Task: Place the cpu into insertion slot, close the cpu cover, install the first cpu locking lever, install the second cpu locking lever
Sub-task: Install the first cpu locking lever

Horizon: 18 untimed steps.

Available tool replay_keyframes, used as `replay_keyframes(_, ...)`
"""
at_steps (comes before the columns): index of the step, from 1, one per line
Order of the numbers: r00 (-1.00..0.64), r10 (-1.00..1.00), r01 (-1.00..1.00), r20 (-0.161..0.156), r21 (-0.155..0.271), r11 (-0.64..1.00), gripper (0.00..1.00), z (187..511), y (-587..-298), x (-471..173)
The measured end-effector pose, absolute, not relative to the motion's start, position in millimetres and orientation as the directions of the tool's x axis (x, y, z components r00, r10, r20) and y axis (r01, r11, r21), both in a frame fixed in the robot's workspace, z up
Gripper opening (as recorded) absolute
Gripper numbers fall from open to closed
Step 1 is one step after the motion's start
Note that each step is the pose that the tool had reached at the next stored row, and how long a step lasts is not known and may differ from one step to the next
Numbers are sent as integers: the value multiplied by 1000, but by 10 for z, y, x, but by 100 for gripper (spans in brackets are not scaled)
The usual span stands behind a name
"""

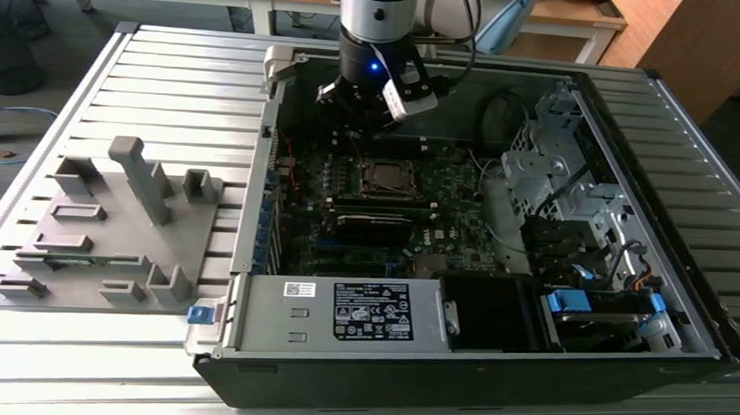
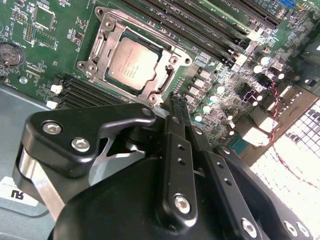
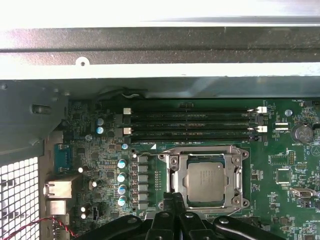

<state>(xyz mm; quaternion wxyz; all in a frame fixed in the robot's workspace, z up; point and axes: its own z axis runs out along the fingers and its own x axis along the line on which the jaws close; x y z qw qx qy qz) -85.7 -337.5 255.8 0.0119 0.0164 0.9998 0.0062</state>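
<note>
The chip (image 2: 134,62) sits flat in its slot on the green board (image 2: 35,40), inside the open computer box (image 1: 463,381). The shiny metal cover (image 2: 98,50) lies down around the chip, and the chip's top shows through its window. The gripper (image 2: 176,102) hangs just beside one corner of the cover. Its fingers are pressed close together, with nothing between them.
</note>
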Motion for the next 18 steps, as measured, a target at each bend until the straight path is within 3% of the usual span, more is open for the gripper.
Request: replay_keyframes(18,-999,33,33,-23,13,999,11,2558,-3375,-893)
